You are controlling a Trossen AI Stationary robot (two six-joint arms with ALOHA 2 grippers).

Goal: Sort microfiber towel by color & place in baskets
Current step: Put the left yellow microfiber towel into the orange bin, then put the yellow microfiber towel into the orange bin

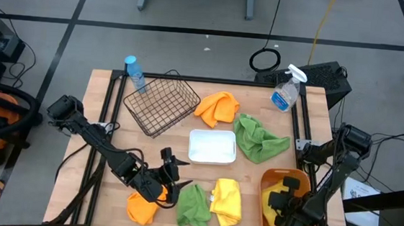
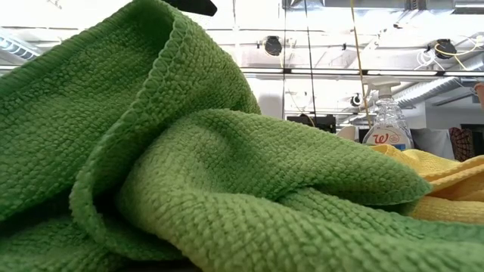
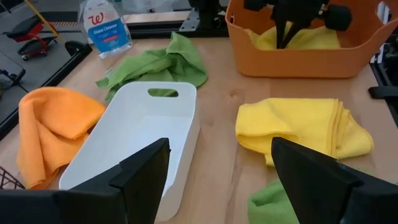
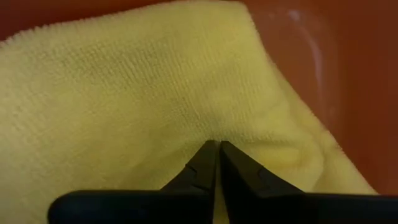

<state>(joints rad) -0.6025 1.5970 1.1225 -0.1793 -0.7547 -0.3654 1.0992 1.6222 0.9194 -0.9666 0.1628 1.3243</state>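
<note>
My left gripper [image 1: 172,171] [image 3: 217,180] is open and hovers well above the table, between the white tray [image 1: 212,145] and the near towels. Along the near edge lie an orange towel [image 1: 140,208], a green towel [image 1: 193,205] [image 2: 189,166] and a folded yellow towel [image 1: 226,201] [image 3: 298,127]. Another orange towel [image 1: 217,107] and another green towel [image 1: 258,137] lie farther back. My right gripper [image 1: 282,200] [image 4: 217,155] is down inside the orange tub [image 1: 265,186], shut on a yellow towel [image 4: 155,93]. My right gripper comes from above, pointing down, with its fingertips [image 4: 202,163] closed together on a small pucker of the yellow towel's upper surface [image 4: 217,134]. The towel lies crumpled on the orange tub's bottom and against its wall. One layer or several, I cannot tell.
The black wire basket [image 1: 163,103] stands at the far left with a blue-capped bottle [image 1: 134,71] behind it. A clear spray bottle [image 1: 285,91] [image 3: 106,28] stands at the far right. Bare wood shows between the tray and the near towels.
</note>
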